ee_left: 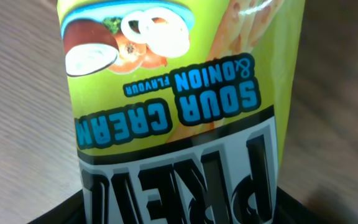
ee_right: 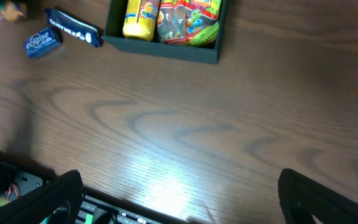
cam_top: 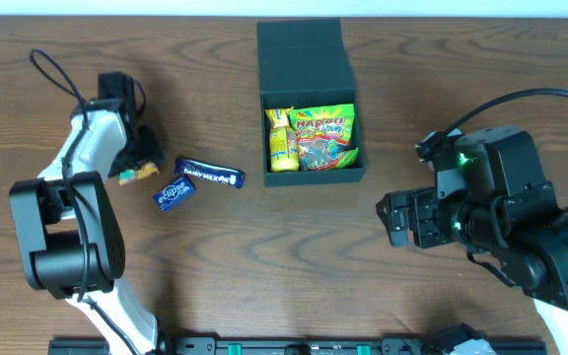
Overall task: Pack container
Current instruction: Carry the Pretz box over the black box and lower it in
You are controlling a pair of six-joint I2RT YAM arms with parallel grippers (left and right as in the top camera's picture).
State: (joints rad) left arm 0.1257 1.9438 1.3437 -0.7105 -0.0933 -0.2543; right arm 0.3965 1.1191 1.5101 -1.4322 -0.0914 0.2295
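The black container [cam_top: 309, 174] stands at the back centre with its flap lid [cam_top: 302, 54] folded open behind it. Inside lie a yellow packet [cam_top: 281, 139] and a Haribo bag [cam_top: 325, 136]. It also shows in the right wrist view [ee_right: 166, 51]. My left gripper [cam_top: 132, 158] is at the left, shut on a green sour cream and onion snack packet [ee_left: 179, 118] that fills the left wrist view. In the overhead view only the packet's edge [cam_top: 138, 175] shows. My right gripper [cam_top: 394, 219] [ee_right: 185, 202] is open and empty, high above the table at the right.
A dark blue Dairy Milk bar [cam_top: 208, 176] [ee_right: 73, 28] and a blue Eclipse packet [cam_top: 175, 193] [ee_right: 42, 42] lie on the wooden table between my left gripper and the container. A black rail [cam_top: 294, 345] runs along the front edge.
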